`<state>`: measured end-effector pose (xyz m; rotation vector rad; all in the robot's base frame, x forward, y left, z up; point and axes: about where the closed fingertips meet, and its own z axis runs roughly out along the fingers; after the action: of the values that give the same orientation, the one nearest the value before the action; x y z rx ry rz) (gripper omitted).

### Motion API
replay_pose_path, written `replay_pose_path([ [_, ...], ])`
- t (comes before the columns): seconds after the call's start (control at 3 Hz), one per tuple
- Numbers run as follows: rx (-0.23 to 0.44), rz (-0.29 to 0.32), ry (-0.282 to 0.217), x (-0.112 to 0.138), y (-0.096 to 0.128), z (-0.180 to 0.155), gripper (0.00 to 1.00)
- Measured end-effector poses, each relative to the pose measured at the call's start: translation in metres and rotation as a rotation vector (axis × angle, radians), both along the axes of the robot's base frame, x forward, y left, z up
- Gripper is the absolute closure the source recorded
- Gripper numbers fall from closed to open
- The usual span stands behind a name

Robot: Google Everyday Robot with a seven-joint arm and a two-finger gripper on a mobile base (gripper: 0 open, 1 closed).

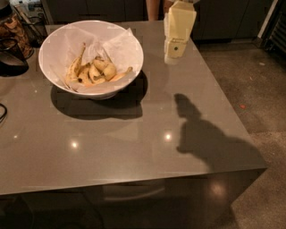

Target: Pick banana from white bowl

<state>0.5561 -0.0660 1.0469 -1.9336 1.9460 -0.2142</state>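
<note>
The white bowl (53, 49) stands on the grey table at the back left, lined with crumpled white paper. Several bananas lie in it. The long freckled banana (75, 68) lies along the left side, its thin stem end pointing up and back. Shorter yellow bananas (103, 70) lie heaped to its right. My cream-coloured gripper (173, 57) hangs above the table just right of the bowl's rim, apart from the bowl and the bananas, with nothing seen in it. Its shadow falls on the table toward the front right.
The grey table (134, 147) ends in a front edge and a right edge, with speckled floor (263, 89) beyond. Dark objects (11, 40) and a cable stand at the far left. A person's legs (154, 9) and dark cabinets are behind the table.
</note>
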Motion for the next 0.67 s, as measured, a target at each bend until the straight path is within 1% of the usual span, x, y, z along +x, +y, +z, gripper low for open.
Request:
replay_pose_path([
  [0.33, 0.062, 0.053, 0.065, 0.01, 0.021, -0.012, 0.0],
  [0.67, 0.096, 0.112, 0.122, 0.023, 0.054, -0.025, 0.0],
])
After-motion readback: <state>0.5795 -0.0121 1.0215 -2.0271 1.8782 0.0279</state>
